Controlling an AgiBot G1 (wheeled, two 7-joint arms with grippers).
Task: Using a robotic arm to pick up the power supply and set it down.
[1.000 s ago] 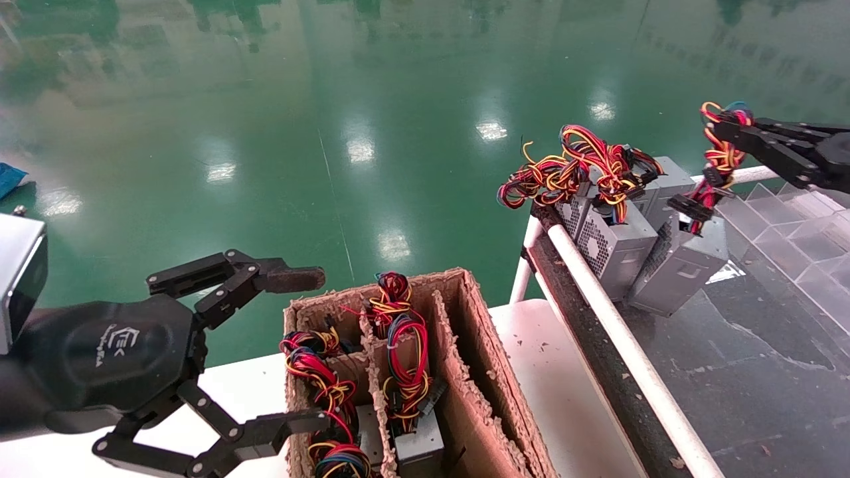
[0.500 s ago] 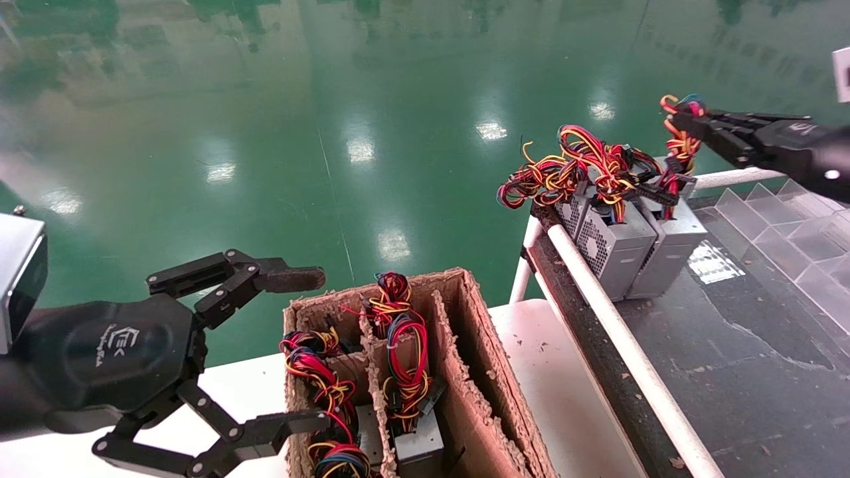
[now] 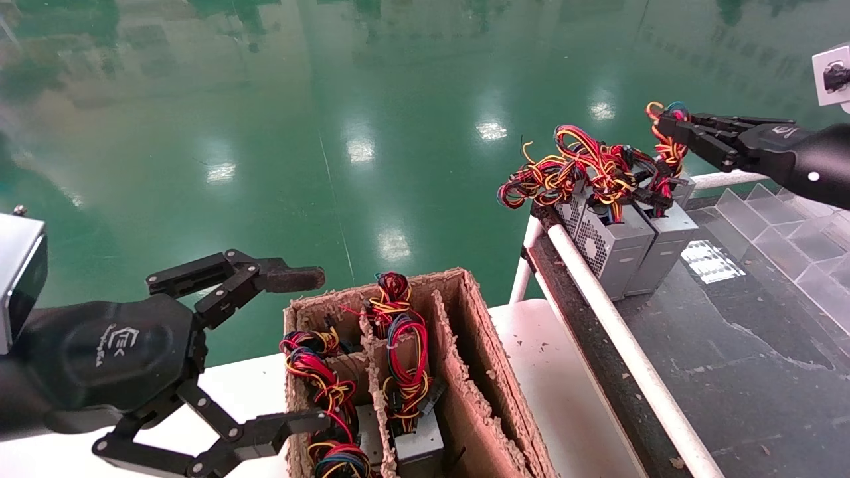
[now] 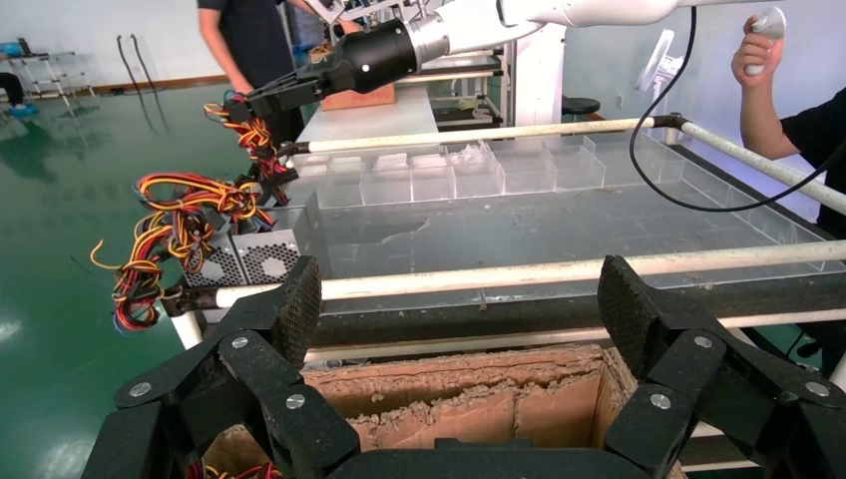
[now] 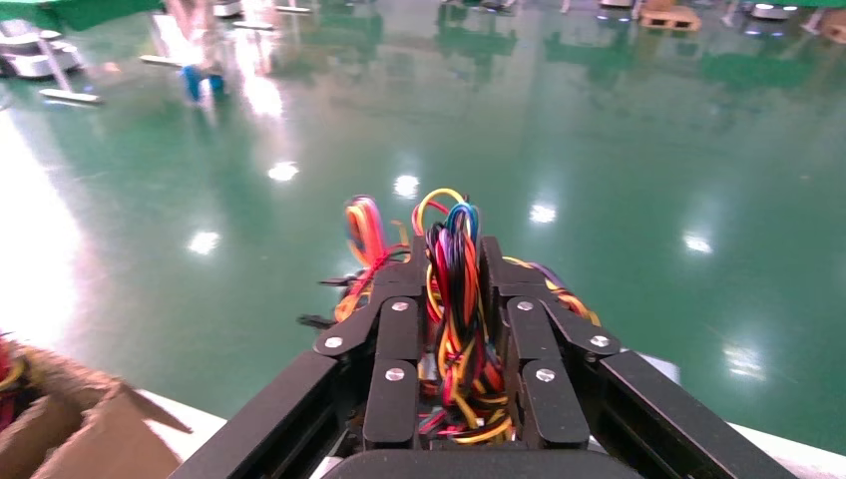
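Note:
The power supply (image 3: 666, 249), a silver-grey box, stands upright on the dark belt surface (image 3: 744, 345), pressed against a twin grey box (image 3: 614, 255). Its red, yellow and blue wire bundle (image 3: 666, 149) rises to my right gripper (image 3: 663, 121), which is shut on the wires above the box. The right wrist view shows those wires (image 5: 454, 309) pinched between the right gripper's (image 5: 454, 249) fingers. My left gripper (image 3: 302, 348) hangs open at the lower left, beside the cardboard box (image 3: 465, 345), holding nothing; the left wrist view shows this gripper (image 4: 461, 299) spread wide.
The cardboard box's divided slots hold more grey units with wire bundles (image 3: 405, 345). A white rail (image 3: 617, 338) edges the belt. Clear plastic dividers (image 3: 797, 226) line the far right. People (image 4: 788, 110) stand beyond the belt.
The power supply, hanging tilted a second ago, has swung upright against the twin box. My right gripper moved left with the wires. The left arm has not moved.

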